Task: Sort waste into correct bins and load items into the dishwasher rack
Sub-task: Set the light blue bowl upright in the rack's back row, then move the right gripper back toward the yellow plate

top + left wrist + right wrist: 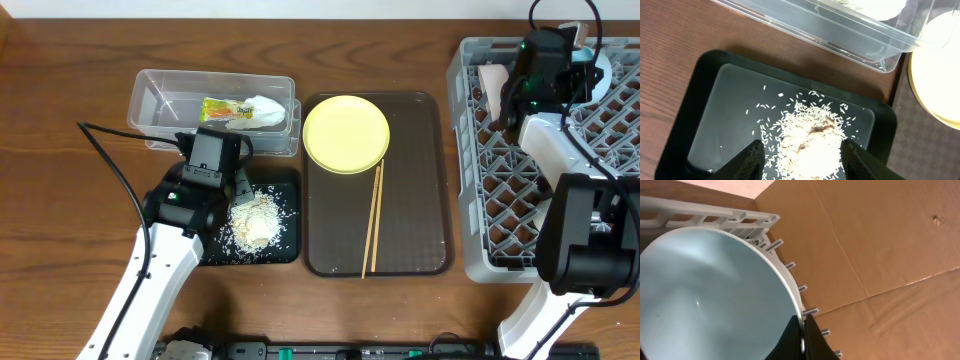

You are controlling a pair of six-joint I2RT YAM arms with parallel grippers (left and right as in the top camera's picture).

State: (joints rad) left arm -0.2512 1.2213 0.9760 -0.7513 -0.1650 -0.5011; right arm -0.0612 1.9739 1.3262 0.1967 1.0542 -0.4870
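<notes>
Table [60,80]: brown wood.
Food scraps [812,135]: white heap, grains scattered in black tray [705,100].
Left gripper [802,150]: part open above black tray.
Right gripper [802,340]: pinching light blue bowl [705,295] rim.

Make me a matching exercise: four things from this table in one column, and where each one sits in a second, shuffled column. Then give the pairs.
Column A
1. snack wrapper
2. rice scraps
3. yellow plate
4. light blue bowl

Column B
a. on the brown serving tray
b. in the dishwasher rack
c. in the clear tub
d. on the black tray

Pairs: 1-c, 2-d, 3-a, 4-b
</notes>
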